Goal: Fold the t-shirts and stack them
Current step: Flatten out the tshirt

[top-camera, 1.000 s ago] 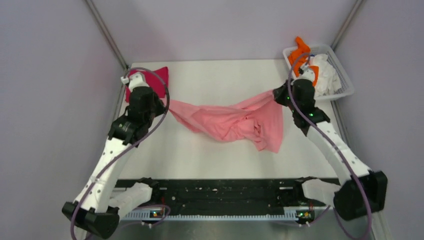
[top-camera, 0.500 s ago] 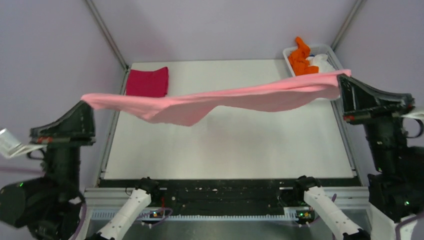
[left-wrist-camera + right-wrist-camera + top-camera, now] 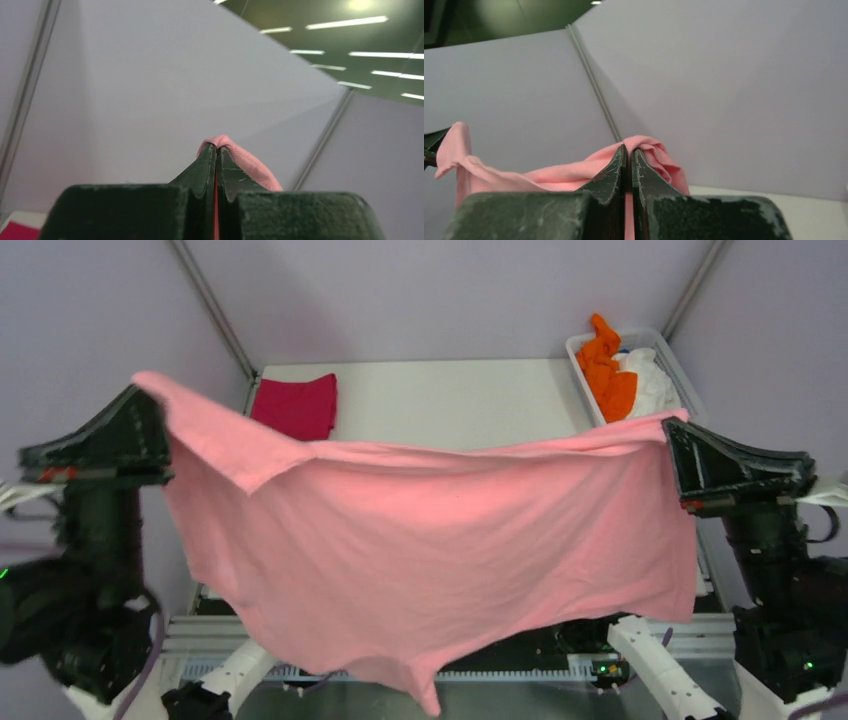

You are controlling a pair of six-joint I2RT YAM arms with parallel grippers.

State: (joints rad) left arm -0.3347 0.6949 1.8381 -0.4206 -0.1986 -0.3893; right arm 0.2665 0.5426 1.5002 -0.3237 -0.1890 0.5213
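**Two end effectors hold the pink shirt spread in the air**

Top external view: both arms are raised at the sides of the worktop [image 3: 450, 405]. The left end effector [image 3: 140, 405] and the right end effector [image 3: 675, 435] are each clamped tight on an upper corner of the light pink t-shirt [image 3: 430, 550]. The shirt's long axis runs left to right between them, and its top edge sags a little in the middle. The rest hangs down as one broad sheet that hides the near part of the worktop. Its lowest tip points down near the middle of the near edge. Whether the held edge is the hem or the shoulders cannot be told. A folded magenta-red t-shirt [image 3: 297, 405] lies flat at the far left corner. At the far right, the white basket [image 3: 650, 335] holds an orange t-shirt [image 3: 608, 365] and a white t-shirt [image 3: 648, 380], both crumpled.

Left wrist view: the left end effector [image 3: 216, 150] points upward, its jaws pressed together with pink cloth [image 3: 245, 165] bunched over the tips.

Right wrist view: the right end effector [image 3: 628, 150] also points up with its jaws pinched together. Pink fabric [image 3: 654, 150] is folded over the tips and trails off to the left.
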